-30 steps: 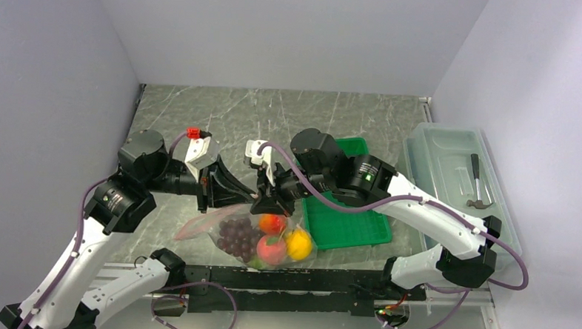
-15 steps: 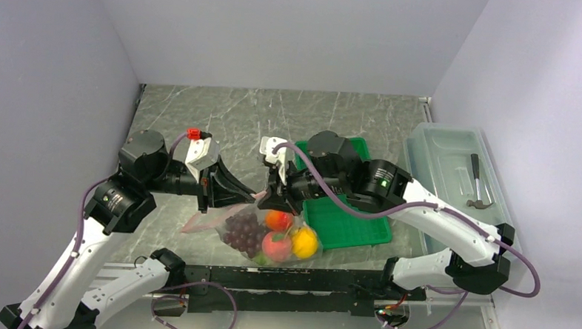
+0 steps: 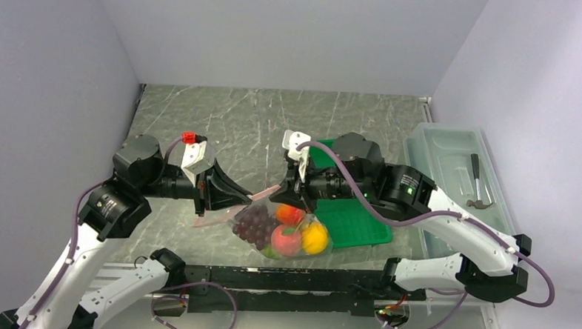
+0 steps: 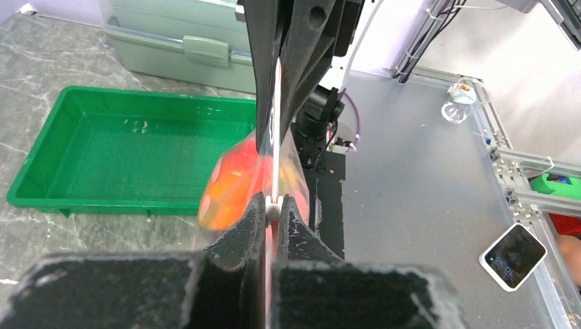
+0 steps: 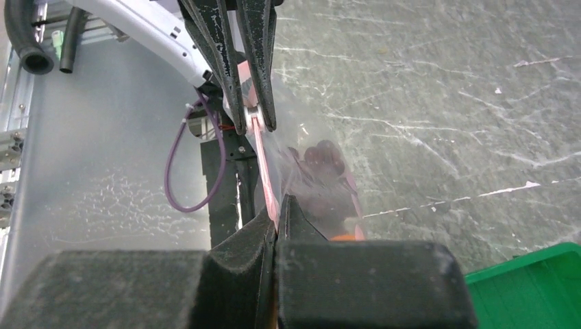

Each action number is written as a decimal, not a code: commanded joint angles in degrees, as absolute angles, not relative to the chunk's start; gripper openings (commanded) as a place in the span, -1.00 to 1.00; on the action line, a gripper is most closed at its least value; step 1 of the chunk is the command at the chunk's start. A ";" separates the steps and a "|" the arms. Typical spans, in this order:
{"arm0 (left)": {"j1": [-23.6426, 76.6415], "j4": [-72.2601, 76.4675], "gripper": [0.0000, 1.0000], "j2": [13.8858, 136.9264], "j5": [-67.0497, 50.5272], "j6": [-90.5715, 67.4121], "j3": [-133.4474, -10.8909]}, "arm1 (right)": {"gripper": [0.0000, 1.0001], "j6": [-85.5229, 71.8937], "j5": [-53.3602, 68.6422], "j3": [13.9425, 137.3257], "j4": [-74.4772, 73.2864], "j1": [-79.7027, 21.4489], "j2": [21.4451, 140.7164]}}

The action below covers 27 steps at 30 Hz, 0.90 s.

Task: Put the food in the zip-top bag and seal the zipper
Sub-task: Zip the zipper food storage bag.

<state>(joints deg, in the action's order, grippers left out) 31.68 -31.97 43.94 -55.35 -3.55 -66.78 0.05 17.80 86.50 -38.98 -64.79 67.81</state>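
Table (image 3: 275, 112): zipper (image 3: 264, 194) pinched by left gripper (image 4: 273, 205), right gripper (image 5: 277, 209).

No brand, label, number or sign can be read in any of the views. The nearest thing to writing is on a small dark screen (image 4: 514, 256) lying by the metal rail just off the near edge of the bench, seen from the left wrist. It carries a short line of pale characters (too blurred to make out). A red tab (image 3: 189, 138) over the left half of the bench is too small to tell any lettering.
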 commanded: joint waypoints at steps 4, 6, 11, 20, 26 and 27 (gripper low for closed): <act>31.63 -38.39 -1.00 42.38 -51.21 -0.69 -68.13 | -1.00 -2.58 13.99 87.52 -30.66 -63.98 61.85; 31.62 -39.31 -1.00 42.07 -50.07 1.10 -68.31 | -1.00 -3.11 12.44 87.29 -30.28 -63.98 61.01; 31.64 -41.26 -1.00 41.20 -47.54 2.05 -68.38 | -1.00 -4.10 8.49 86.86 -29.99 -63.90 59.13; 31.64 -44.07 -1.00 39.27 -41.72 2.61 -67.59 | -1.00 -5.11 2.68 86.11 -29.67 -63.90 55.29; 31.62 -44.02 -1.00 38.07 -38.92 2.19 -66.41 | -1.00 -6.41 -4.00 85.84 -29.73 -63.90 53.16; 31.64 -44.10 -1.00 37.94 -38.14 2.20 -66.41 | -1.00 -6.50 -5.29 85.74 -29.71 -63.90 52.75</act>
<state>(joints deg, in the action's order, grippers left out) 31.70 -40.21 38.94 -42.24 0.43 -67.09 -5.02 3.14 84.09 -38.44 -64.53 57.10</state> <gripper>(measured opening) 0.042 0.010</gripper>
